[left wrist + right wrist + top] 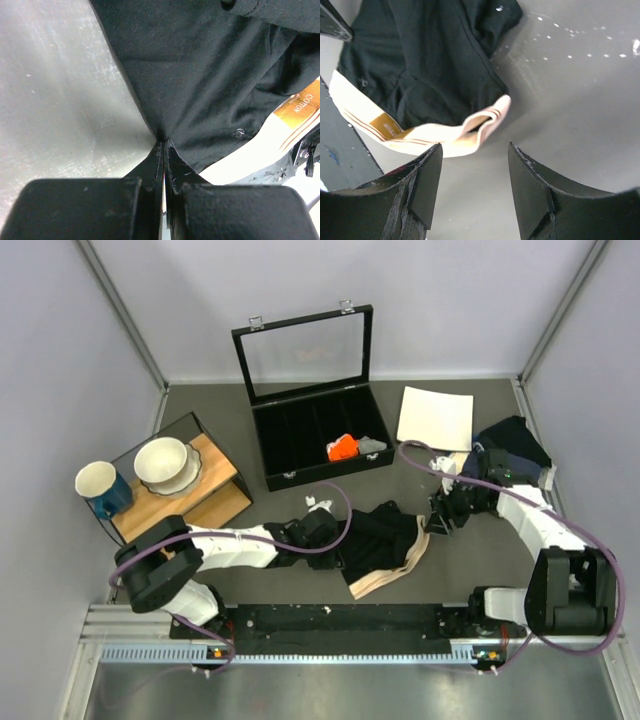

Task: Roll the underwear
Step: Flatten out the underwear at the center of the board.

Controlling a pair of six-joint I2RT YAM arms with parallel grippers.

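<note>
Two arms meet at the underwear (385,535), which lies crumpled on the dark grey desk (270,585) near its front edge, about midway between them and in front of an open case (320,445). The fabric is black, with a pale beige waistband (385,578) running along its near side and turning up at the right end. In the left wrist view a tan label on that band reads "COTTON".

The left hand (163,145) is clenched on the underwear. Its two fingers are pressed together with a point of the black fabric's left edge pinched between their tips, and the cloth fans out from that pinch. The right hand (475,175) is released. Its fingers (427,185) stand apart with only bare desk showing between them. It sits at the right end of the garment, where a folded loop of the waistband lies just beyond the gap. I cannot tell whether the fingertips touch the desk.

Behind the underwear, the black case has its glass lid (305,355) standing up. One of its compartments holds a small orange cloth roll (343,447) with a grey cloth (372,445) beside it. To the right of the case lies a white square plate (436,418), and a navy garment (515,440) is bunched just beyond it, behind the right arm. At the left a wooden tray (215,490) carries a cream bowl (162,462), with a blue mug (100,488) beside it.
</note>
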